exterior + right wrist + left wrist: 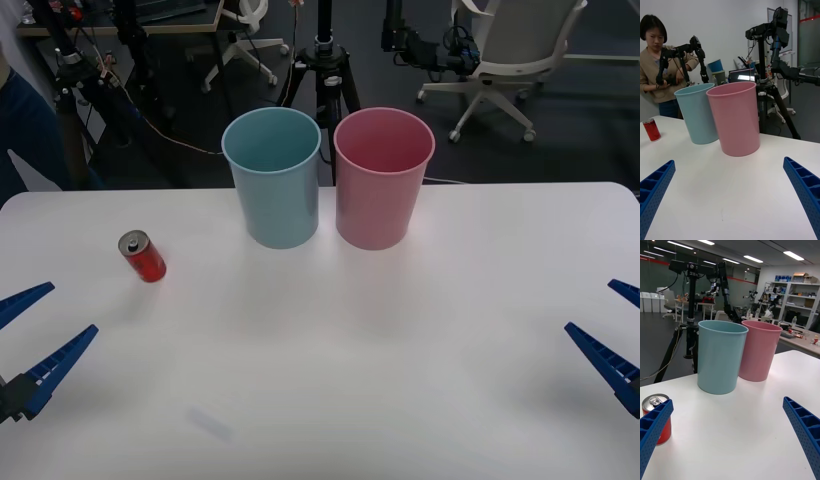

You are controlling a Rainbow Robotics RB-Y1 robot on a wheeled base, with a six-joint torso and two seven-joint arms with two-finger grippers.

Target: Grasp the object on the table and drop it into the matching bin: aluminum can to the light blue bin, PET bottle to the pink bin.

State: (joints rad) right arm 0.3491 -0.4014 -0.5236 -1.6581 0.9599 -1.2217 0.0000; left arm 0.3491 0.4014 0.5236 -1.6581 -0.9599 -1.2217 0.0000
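left gripper (30, 345) sits at the near left edge of the table (400, 380), fingers spread wide with nothing between them. right gripper (612, 335) is parked at the near right edge, also wide open and empty.

the can (143, 256) is just ahead of the left gripper, a bit farther out on the table and left of the blue bin (272, 178). in the front view it looks tipped, silver top facing the camera, but the left wrist view has it more like upright, so can't really say which. blue bin and pink bin (384, 178) stand side by side at the far middle, rims about touching.

handling guess: thin aluminum, light, smooth and a bit slippery, dents if squeezed hard. i'd pinch it across the red body around mid-height, not the lid or tab, with gentle pressure. left arm is the obvious pick, since it's the near one.
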